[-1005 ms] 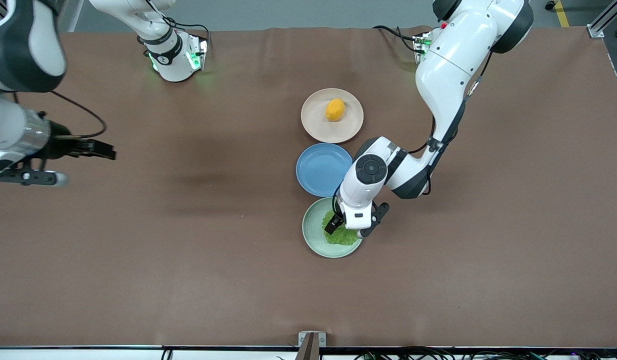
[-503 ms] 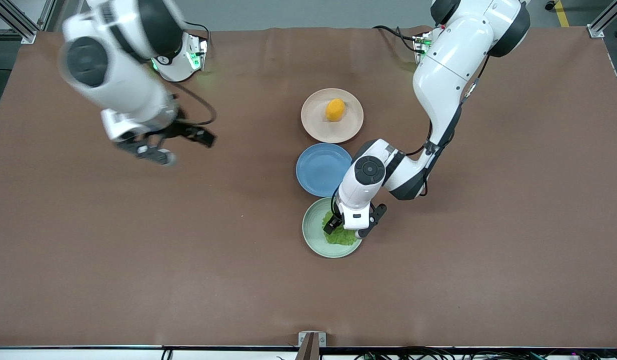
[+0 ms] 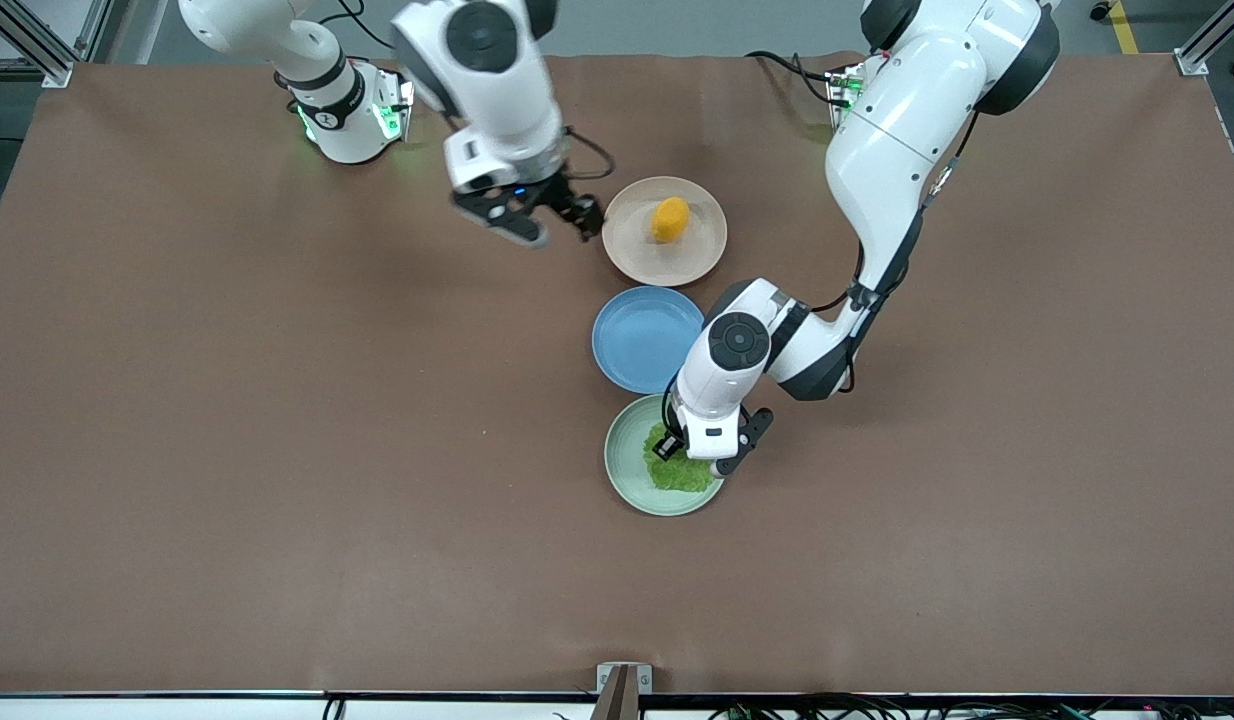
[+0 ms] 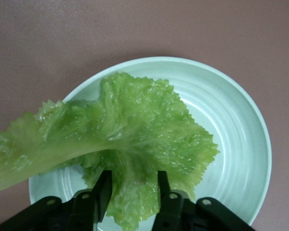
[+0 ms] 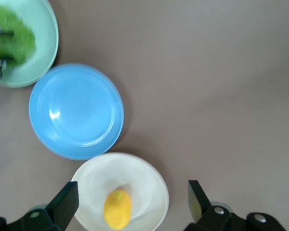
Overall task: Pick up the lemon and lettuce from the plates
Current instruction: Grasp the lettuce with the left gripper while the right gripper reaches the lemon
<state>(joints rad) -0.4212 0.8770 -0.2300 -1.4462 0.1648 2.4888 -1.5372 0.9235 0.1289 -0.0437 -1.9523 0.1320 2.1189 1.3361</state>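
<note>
In the last second the left gripper (image 4: 130, 192) has narrowed onto the lettuce (image 4: 135, 134) on the green plate (image 4: 241, 139), seemingly pinching it, while the right gripper (image 3: 537, 222), fingers spread wide, has swung in beside the beige plate (image 3: 697, 255) holding the lemon (image 3: 670, 219), so both picks look imminent.

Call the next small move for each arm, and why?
Probably: left gripper finishes closing on the lettuce, since its fingers straddle the leaf on the green plate. Right gripper, open, shifts over the lemon on the beige plate.
</note>
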